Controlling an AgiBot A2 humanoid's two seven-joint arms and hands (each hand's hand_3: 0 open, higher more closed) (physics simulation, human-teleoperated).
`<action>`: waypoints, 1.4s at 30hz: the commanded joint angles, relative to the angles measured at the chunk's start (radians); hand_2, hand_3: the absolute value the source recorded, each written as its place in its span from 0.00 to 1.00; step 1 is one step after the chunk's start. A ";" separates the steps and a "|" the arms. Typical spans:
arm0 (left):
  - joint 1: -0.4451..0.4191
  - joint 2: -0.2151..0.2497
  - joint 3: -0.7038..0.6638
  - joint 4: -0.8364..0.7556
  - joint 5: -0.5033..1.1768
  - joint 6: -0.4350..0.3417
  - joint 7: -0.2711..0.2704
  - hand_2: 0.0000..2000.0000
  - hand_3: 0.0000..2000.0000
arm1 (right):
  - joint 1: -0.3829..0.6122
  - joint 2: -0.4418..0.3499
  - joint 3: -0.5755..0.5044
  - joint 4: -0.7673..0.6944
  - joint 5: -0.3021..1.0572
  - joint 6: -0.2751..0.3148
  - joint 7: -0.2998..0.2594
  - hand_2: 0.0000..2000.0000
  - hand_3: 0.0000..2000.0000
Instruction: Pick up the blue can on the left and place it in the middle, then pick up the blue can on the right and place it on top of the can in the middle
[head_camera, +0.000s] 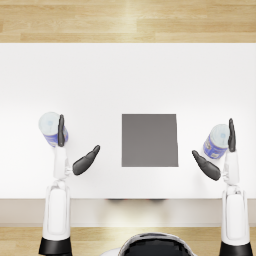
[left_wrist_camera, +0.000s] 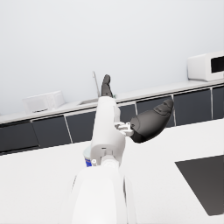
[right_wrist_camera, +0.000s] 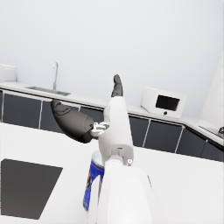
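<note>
Hovering open hands (head_camera: 75, 150) beside cans (head_camera: 51, 128)

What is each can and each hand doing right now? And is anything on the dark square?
Left can: upright on the white table, left of the mat, beside the left hand, not lifted.
Right can: upright on the table, right of the mat, not lifted.
Left hand: open, fingers spread, holding nothing.
Right hand: open, fingers spread beside the right can, holding nothing.
Dark mat: flat in the middle, nothing on it.
</note>
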 joint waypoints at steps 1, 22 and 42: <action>0.027 0.001 -0.076 0.020 0.012 0.000 0.000 0.00 0.00 | 0.019 0.001 -0.079 -0.006 0.012 0.000 0.000 0.00 0.00; 0.116 0.024 -0.143 0.535 0.041 0.000 0.000 0.00 0.00 | 0.003 -0.033 -0.066 -0.303 0.041 0.000 0.000 0.00 0.00; 0.261 0.050 -0.124 0.887 0.041 0.000 0.000 0.00 0.00 | 0.097 -0.070 -0.025 -0.666 0.041 -0.001 0.000 0.00 0.00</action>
